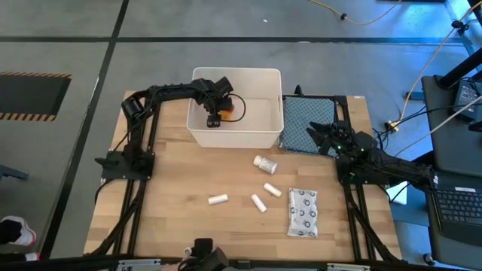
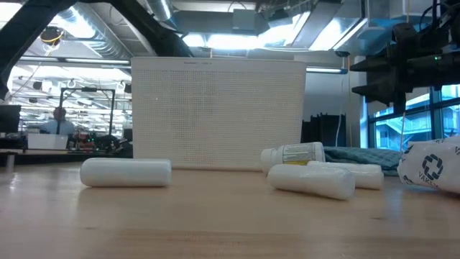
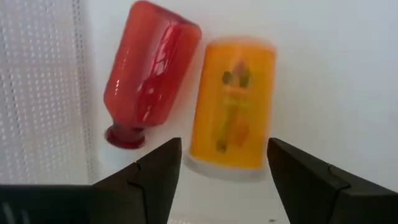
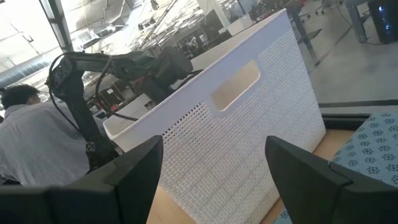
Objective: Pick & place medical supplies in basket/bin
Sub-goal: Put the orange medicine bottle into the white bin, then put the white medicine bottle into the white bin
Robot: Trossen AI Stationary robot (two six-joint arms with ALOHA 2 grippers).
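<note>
My left gripper [image 3: 224,152] hangs open inside the white bin [image 1: 237,74], pointing down at its floor. An orange bottle [image 3: 233,102] lies there on its side, its near end between my two fingers with a gap on each side. Beside it, also on its side, lies a red bottle [image 3: 149,68]. In the high view the orange bottle [image 1: 229,113] shows next to my left gripper [image 1: 214,119]. My right gripper [image 4: 214,162] stands open and level over the blue-grey cloth [image 1: 305,120], holding nothing.
On the wooden table in front of the bin lie a white pill bottle [image 1: 265,163], three short white cylinders [image 1: 218,199] [image 1: 258,202] [image 1: 272,190] and a soft white packet with dark logos. A person [image 4: 31,143] shows beyond the table.
</note>
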